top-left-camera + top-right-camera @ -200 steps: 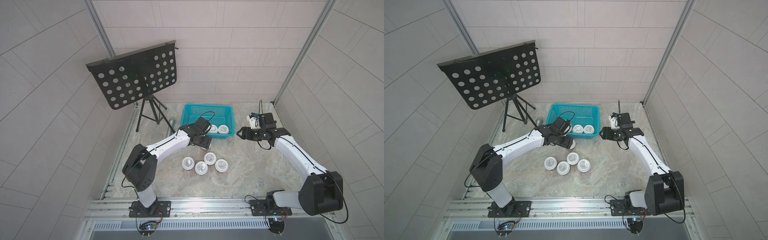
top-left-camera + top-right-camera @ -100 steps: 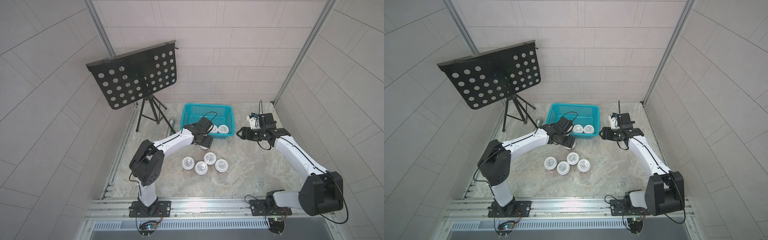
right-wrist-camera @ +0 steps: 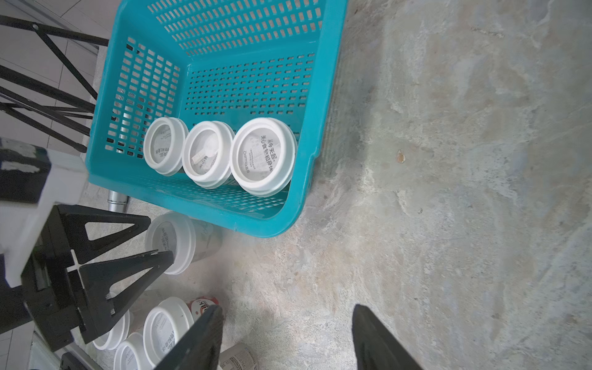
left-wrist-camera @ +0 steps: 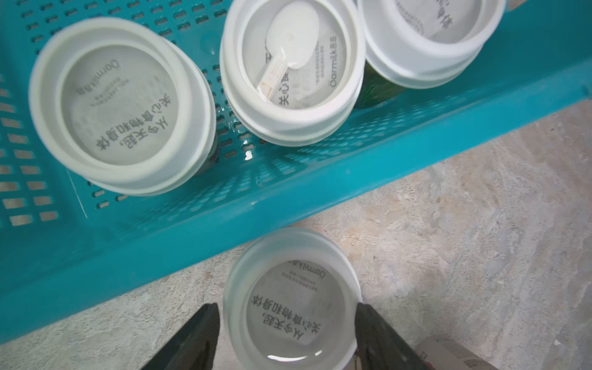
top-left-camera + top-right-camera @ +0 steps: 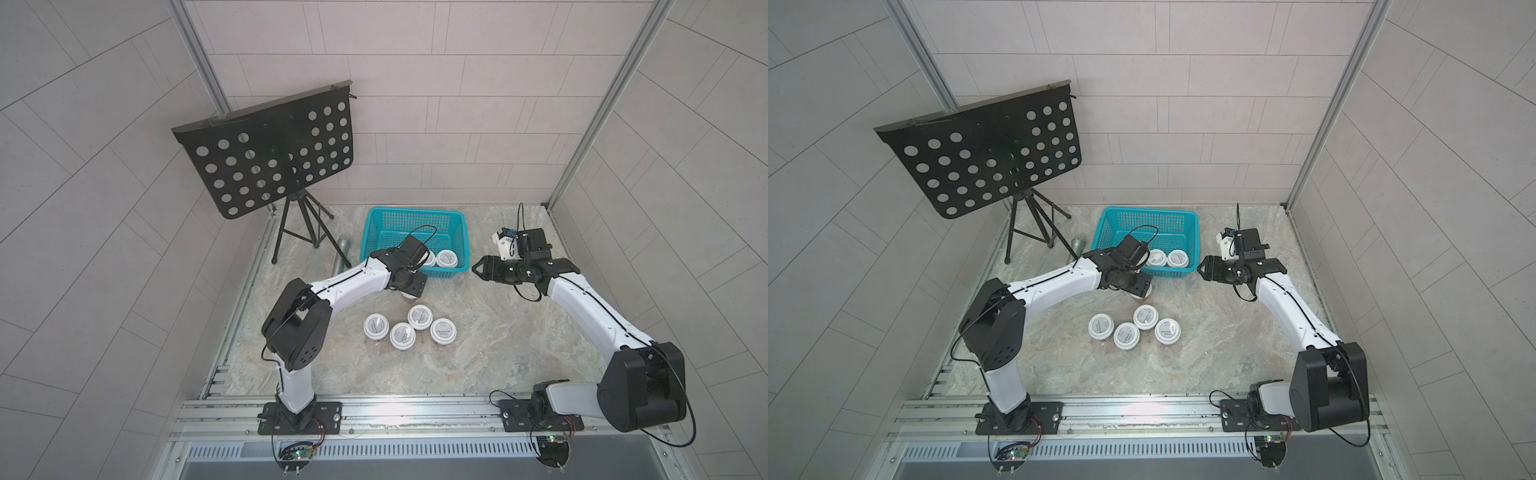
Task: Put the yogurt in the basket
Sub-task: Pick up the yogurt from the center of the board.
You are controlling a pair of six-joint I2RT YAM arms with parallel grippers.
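The teal basket stands at the back, and the right wrist view shows three yogurt cups in a row along its near wall. One more yogurt cup stands on the table just outside that wall. My left gripper straddles its lid. One finger touches the lid and a thin gap shows at the other, so the gripper is open. Several yogurt cups cluster nearer the front. My right gripper is open and empty, beside the basket's near right corner.
A black perforated music stand on a tripod stands at the back left. A grey metal cylinder lies between the tripod and the basket. Tiled walls close in the sides, and a metal rail runs along the front.
My left arm has shifted slightly, and its jaws have narrowed around the cup in front of the basket. The right arm has moved very slightly.
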